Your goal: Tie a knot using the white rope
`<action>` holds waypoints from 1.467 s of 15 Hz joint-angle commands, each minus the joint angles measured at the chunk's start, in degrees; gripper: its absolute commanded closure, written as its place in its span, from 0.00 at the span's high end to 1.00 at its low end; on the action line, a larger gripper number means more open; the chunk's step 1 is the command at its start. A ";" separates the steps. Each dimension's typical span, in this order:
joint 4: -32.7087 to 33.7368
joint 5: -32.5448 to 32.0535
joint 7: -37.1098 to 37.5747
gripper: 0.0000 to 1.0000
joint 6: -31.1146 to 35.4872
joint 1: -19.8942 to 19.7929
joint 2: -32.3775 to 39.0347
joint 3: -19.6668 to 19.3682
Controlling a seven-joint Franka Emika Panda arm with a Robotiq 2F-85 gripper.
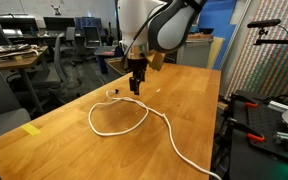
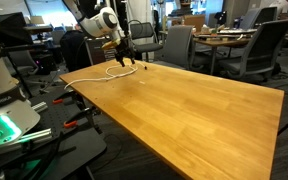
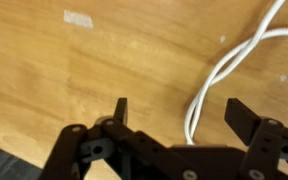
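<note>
Toward the far edge of the desk (image 1: 189,90) the claw (image 1: 134,87) hung wide and empty above the white rope (image 1: 170,132), which lay in one loose loop, so seemingly no knot was tied yet.

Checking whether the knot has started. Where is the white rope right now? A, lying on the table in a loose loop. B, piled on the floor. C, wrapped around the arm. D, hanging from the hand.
A: the white rope lies in a loose loop on the table, and the hand hangs open, holding nothing.
</note>
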 commanded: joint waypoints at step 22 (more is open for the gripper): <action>14.69 4.08 -1.63 0.97 -3.91 -10.93 7.23 17.06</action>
